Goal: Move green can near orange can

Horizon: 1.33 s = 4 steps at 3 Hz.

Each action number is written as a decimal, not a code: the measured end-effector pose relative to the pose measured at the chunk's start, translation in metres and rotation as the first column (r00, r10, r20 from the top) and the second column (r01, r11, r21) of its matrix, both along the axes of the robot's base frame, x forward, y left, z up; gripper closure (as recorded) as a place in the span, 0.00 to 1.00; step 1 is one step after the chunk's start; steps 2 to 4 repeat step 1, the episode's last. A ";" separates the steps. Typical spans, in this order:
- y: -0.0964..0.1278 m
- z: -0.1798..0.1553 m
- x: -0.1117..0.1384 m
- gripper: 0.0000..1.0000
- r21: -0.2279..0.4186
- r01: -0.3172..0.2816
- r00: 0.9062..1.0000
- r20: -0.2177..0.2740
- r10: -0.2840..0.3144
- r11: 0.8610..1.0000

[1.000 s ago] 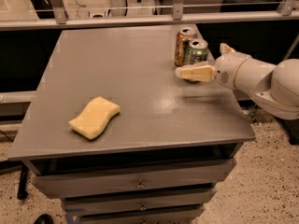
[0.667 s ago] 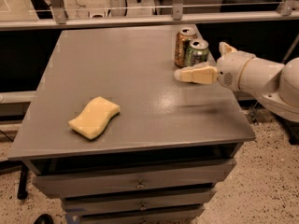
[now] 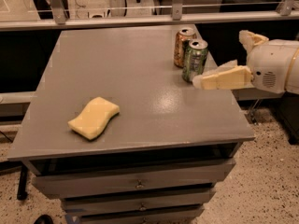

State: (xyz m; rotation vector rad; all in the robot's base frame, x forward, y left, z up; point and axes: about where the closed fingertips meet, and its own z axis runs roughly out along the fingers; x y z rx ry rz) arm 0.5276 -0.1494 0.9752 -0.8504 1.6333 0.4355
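Observation:
The green can (image 3: 194, 59) stands upright near the table's far right edge. The orange can (image 3: 182, 46) stands upright just behind and to the left of it, almost touching. My gripper (image 3: 219, 59) is at the right edge of the table, right of the green can. It is open and holds nothing. Its near cream finger (image 3: 222, 79) points left, with its tip just in front of the green can's base. The other finger (image 3: 251, 38) shows farther back on the right.
A yellow sponge (image 3: 94, 117) lies on the front left of the grey table (image 3: 131, 78). Drawers sit under the table's front edge. A rail with glass runs behind the table. The white arm body (image 3: 275, 66) hangs over the right edge.
My gripper has drawn back to the right, away from the cans. Both cans and the sponge have stayed in place.

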 end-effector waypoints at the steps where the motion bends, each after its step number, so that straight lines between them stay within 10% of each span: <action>1: 0.010 0.000 -0.014 0.00 -0.009 -0.057 0.998 -0.017 0.057 0.998; 4: 0.010 0.000 -0.014 0.00 -0.009 -0.057 0.998 -0.017 0.057 0.998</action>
